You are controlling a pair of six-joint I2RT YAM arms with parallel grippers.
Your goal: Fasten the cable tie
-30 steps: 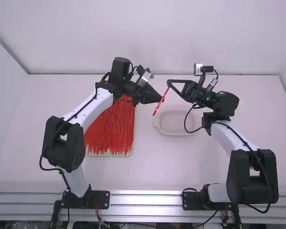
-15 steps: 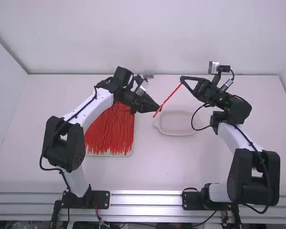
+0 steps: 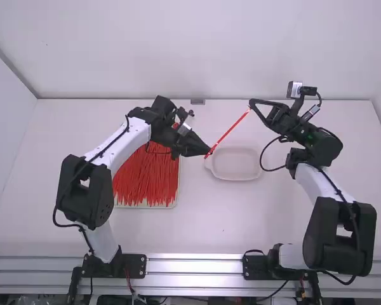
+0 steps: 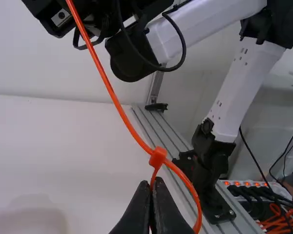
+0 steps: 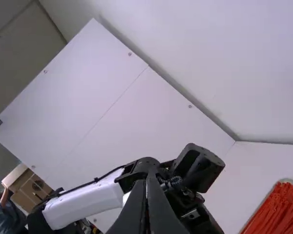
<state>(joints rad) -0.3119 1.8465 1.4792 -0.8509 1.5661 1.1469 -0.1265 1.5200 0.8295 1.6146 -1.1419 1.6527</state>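
A red cable tie stretches taut through the air between my two grippers, above the table's middle. My left gripper is shut on its lower end. In the left wrist view the tie's head sits just beyond my shut left gripper, with a small loop curving beside the fingers and the strap running off toward the right arm. My right gripper is shut on the tie's far tail end. From the right wrist, my right gripper points at the left arm.
A shallow clear tray lies on the table below the stretched tie. A thick layer of dozens of loose red ties lies on a flat board under the left arm, also seen as red ties in the right wrist view.
My right gripper has drawn away to the right with the tail. The left gripper has dropped slightly toward the tray. The tie between them now shows a longer straight span.
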